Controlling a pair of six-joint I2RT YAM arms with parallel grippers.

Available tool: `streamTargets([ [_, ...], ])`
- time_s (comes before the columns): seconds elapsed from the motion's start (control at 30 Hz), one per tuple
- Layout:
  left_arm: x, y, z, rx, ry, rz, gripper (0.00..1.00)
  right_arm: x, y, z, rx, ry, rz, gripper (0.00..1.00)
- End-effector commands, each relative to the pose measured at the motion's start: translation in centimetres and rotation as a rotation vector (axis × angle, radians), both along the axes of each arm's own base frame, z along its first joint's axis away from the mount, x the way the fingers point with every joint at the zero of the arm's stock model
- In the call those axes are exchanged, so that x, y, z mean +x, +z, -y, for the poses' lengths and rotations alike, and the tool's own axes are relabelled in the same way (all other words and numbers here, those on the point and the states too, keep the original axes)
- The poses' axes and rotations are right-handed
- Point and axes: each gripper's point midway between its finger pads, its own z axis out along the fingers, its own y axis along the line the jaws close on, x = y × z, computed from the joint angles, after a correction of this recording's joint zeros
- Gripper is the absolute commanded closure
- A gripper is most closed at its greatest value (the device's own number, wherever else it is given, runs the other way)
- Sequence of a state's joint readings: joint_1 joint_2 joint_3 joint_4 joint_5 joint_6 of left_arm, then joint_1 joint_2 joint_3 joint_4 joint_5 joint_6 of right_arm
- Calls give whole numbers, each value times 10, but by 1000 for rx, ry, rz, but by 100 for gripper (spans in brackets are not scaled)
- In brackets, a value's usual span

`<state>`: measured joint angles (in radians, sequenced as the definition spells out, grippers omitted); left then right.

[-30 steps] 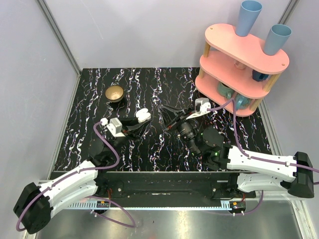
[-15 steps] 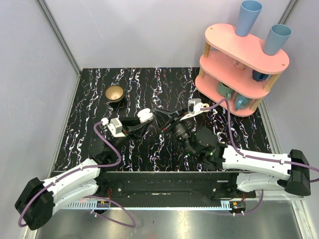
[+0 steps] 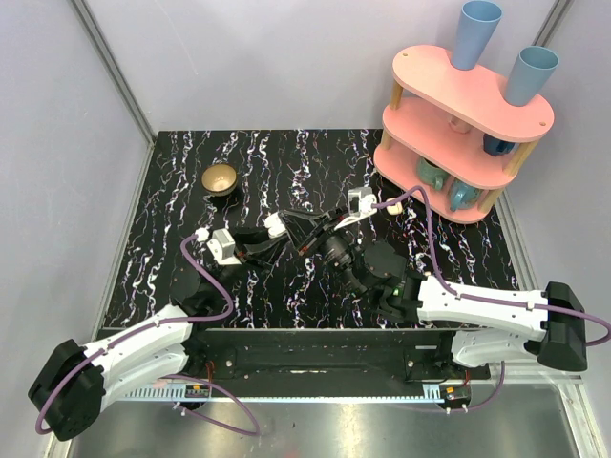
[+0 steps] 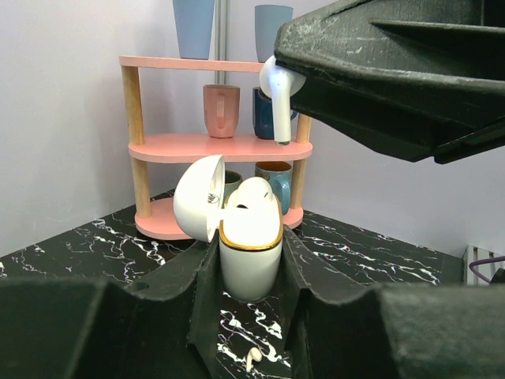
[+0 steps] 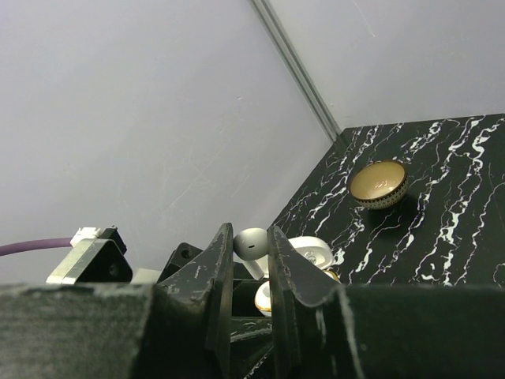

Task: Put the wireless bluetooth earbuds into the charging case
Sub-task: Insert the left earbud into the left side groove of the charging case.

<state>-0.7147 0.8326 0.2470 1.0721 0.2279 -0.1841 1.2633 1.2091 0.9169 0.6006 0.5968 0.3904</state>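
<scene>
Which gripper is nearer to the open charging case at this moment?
Left. The left gripper is clamped on the base of the charging case; the right gripper holds a white earbud a little above it.

Seen from above, the charging case sits near the middle of the bench, upright between the fingers of the left pincer, which reaches in from seven o'clock. The right pincer comes in from four o'clock and holds an earbud just above the case and apart from it. A second earbud lies on the bench before the case. A bowl stands at ten o'clock of the case. A shelf rack stands at two o'clock, with two cups on top.
</scene>
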Motion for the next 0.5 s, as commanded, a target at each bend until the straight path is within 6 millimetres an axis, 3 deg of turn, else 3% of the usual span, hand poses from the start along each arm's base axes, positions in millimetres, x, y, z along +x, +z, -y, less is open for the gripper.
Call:
streamTargets([
  [0.0,-6,18,-5,-50,-2,66,100,-7,24,-5,60,33,9,100],
  [0.47,-6,17,-6,-51,1,66,100,-8,5,-21,-8,56,-25,100],
])
